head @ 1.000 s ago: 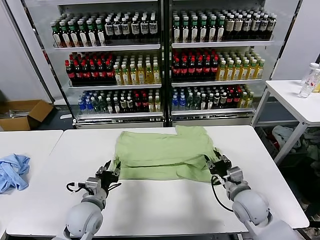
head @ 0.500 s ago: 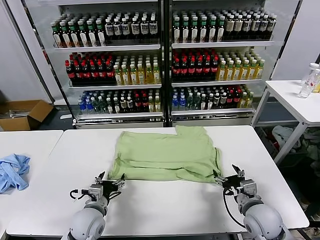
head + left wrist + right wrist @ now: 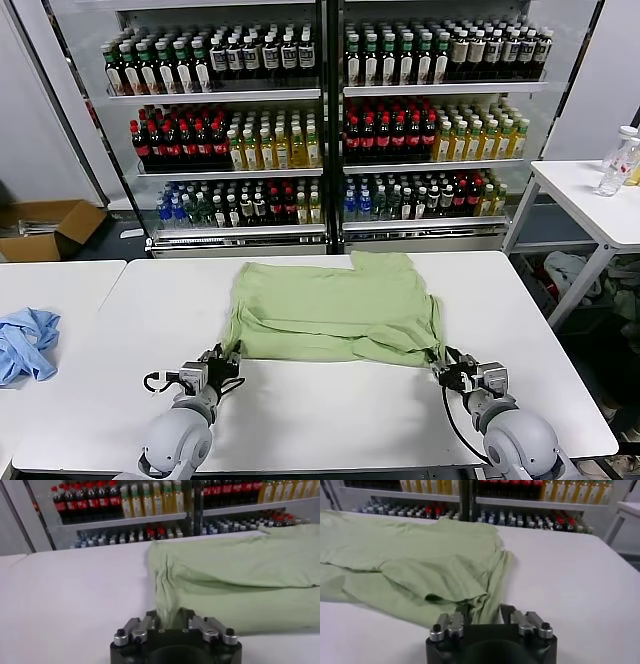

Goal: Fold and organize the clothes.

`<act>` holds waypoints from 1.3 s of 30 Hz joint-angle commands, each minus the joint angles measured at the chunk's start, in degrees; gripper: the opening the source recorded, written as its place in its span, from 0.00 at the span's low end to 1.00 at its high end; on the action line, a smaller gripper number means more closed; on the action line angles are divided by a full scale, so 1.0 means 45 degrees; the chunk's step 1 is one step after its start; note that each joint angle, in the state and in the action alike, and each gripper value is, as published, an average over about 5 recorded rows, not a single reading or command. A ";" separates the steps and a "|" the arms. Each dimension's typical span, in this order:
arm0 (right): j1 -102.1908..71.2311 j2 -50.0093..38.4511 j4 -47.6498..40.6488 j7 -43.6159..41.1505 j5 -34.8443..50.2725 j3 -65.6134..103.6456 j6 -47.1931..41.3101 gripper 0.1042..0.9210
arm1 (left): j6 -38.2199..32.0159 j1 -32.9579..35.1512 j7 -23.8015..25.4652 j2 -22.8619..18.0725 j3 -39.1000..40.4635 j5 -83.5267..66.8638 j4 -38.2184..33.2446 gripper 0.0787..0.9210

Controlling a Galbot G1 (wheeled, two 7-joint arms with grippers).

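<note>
Though fingertips hidden by fabric, left gripper (image 3: 226, 359) and right gripper (image 3: 447, 368) are closing on shirt (image 3: 335, 310) corners.

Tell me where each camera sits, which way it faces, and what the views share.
Head view: high on the robot, looking forward and down at the white table; both arms show.
Left wrist view: low behind the left gripper, which is closing on the shirt at its near corner.
Right wrist view: low behind the right gripper, closing on the other near corner.
Shared: the green shirt and the drinks shelves.
</note>
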 commanded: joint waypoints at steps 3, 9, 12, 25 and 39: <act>-0.0296 -0.0375 0.0246 -0.0598 0.0609 -0.0085 -0.0048 0.13 | -0.0059 0.0687 0.0162 0.0160 -0.0456 -0.1151 -0.0674 0.12; -0.1708 -0.0990 0.1434 -0.1028 0.0556 0.0491 0.0192 0.03 | -0.0165 0.2856 0.0088 0.0317 -0.1273 -0.1017 -0.2652 0.01; -0.3014 -0.1229 0.2451 -0.1148 0.0365 0.1028 0.0254 0.03 | -0.0212 0.4421 0.0064 0.0198 -0.1790 -0.0572 -0.4125 0.01; -0.5884 -0.1240 0.4727 -0.1529 -0.2689 0.2872 0.1141 0.04 | -0.0112 0.9068 -0.0196 -0.0672 -0.2539 0.1265 -0.7271 0.01; 0.3463 -0.0708 0.0696 0.0710 0.0897 -0.0595 0.1531 0.50 | 0.0006 0.1611 -0.0544 0.1095 -0.2589 -0.1623 -0.3575 0.36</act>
